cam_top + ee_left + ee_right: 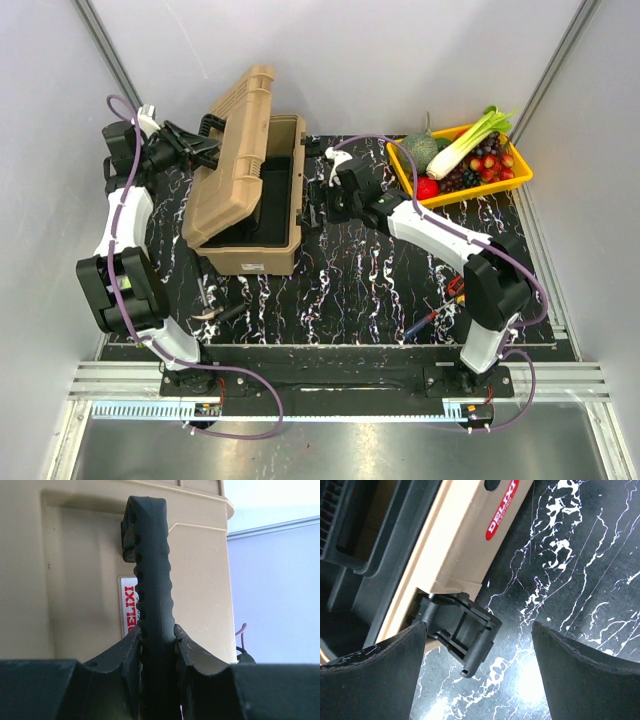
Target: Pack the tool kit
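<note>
The tan toolbox [250,258] stands left of centre on the mat, its ribbed lid [232,150] half raised over the black inner tray [270,195]. My left gripper [205,150] is shut on the lid's black handle [152,570], which runs up between the fingers in front of the lid's tan face [80,580]. My right gripper [318,195] is open at the box's right side. In the right wrist view its fingers [380,675] stand wide on either side of a black latch [462,630] that hangs loose from the tan wall [465,545], close to the left finger.
A yellow tray [405,170] of vegetables and fruit sits at the back right. A screwdriver [425,322] and red-handled pliers [455,290] lie near the right arm's base. More small tools [208,300] lie in front of the box. The black marbled mat [360,280] covers the table.
</note>
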You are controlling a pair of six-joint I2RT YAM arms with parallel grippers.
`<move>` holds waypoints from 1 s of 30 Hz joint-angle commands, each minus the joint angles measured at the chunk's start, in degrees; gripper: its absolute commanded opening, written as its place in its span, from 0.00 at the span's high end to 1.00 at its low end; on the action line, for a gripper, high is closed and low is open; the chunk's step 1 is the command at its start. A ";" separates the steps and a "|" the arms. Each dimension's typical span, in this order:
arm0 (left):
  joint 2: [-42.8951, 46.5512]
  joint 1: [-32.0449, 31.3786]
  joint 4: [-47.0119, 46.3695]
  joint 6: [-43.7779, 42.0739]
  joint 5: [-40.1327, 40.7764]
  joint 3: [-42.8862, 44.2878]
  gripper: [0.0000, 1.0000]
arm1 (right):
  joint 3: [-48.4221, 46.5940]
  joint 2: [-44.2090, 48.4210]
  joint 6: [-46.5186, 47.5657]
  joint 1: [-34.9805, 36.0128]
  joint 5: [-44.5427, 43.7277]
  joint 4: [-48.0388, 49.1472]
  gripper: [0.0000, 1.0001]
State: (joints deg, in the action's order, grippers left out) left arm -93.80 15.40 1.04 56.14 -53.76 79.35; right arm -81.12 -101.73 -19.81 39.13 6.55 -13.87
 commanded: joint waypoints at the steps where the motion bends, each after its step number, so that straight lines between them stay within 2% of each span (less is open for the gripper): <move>1: 2.04 2.70 -19.58 -0.06 -5.22 2.04 1.00 | -2.99 1.01 0.66 1.03 -3.11 1.47 0.09; 8: 0.55 4.73 -20.01 2.12 -6.79 1.25 1.00 | 2.10 6.28 0.30 1.47 -1.81 10.78 0.07; 13: -1.82 6.13 -38.89 17.57 -10.14 -2.26 1.00 | 0.18 4.18 1.88 1.56 3.12 10.19 0.07; 17: -3.58 7.80 -48.22 25.58 -10.84 -3.94 1.00 | -1.23 1.81 2.15 1.73 4.26 8.42 0.07; 30: -6.66 9.39 -58.60 34.64 -10.40 -8.24 1.00 | -5.63 -3.38 2.85 3.75 4.35 7.28 0.07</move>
State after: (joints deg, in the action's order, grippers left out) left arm -101.14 22.37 -39.20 89.56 -65.49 70.96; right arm -83.07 -104.81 -17.89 41.65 10.17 -7.77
